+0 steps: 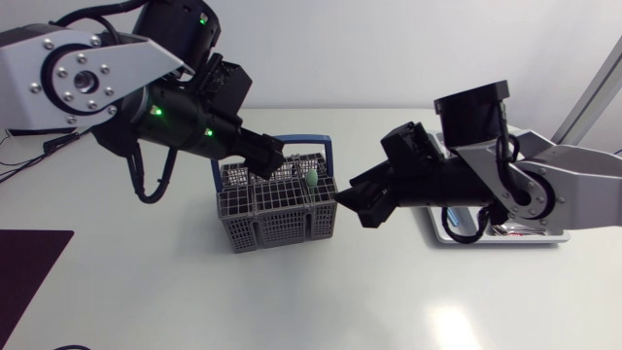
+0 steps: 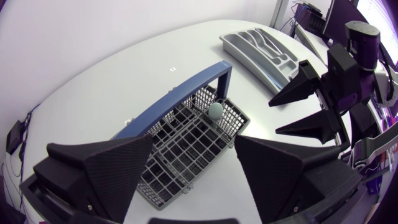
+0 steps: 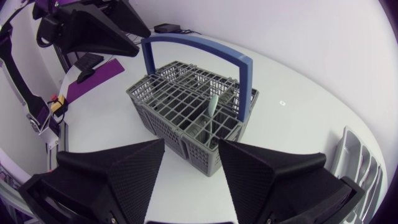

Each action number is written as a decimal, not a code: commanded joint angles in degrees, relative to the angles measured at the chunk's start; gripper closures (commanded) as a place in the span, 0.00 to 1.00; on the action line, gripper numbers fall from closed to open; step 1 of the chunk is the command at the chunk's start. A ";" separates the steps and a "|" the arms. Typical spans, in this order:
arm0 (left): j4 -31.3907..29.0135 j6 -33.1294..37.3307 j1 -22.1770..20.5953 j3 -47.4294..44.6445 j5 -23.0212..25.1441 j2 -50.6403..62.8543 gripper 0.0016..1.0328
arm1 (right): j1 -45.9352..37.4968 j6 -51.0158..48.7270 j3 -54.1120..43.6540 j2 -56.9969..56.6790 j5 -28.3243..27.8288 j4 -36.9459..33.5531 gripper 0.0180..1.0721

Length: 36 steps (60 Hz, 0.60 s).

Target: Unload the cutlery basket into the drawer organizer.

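One pale-green-handled utensil point(image 3: 212, 109) stands in grey grid-walled plastic basket point(image 3: 168, 106). Left gripper point(image 2: 193, 149), right gripper point(image 3: 191, 146): fingers spread (nothing held). Risk: both crowd basket, could collide or snag blue handle point(image 3: 205, 45).

The cutlery basket point(image 1: 277, 216) stands near the middle of the table point(image 1: 292, 301), with a single utensil point(image 1: 311, 179) upright in a compartment on its right side. The drawer organizer point(image 1: 505, 240) lies well to the basket's right, partly under the right arm. The left gripper point(image 1: 270, 156) hangs over the basket's rear left part, and the right gripper point(image 1: 355, 206) is just beside its right wall.
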 commanded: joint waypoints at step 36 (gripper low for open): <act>5.88 4.32 6.81 -11.55 4.47 -6.94 0.12 | 5.82 14.53 8.80 11.20 11.20 5.45 0.44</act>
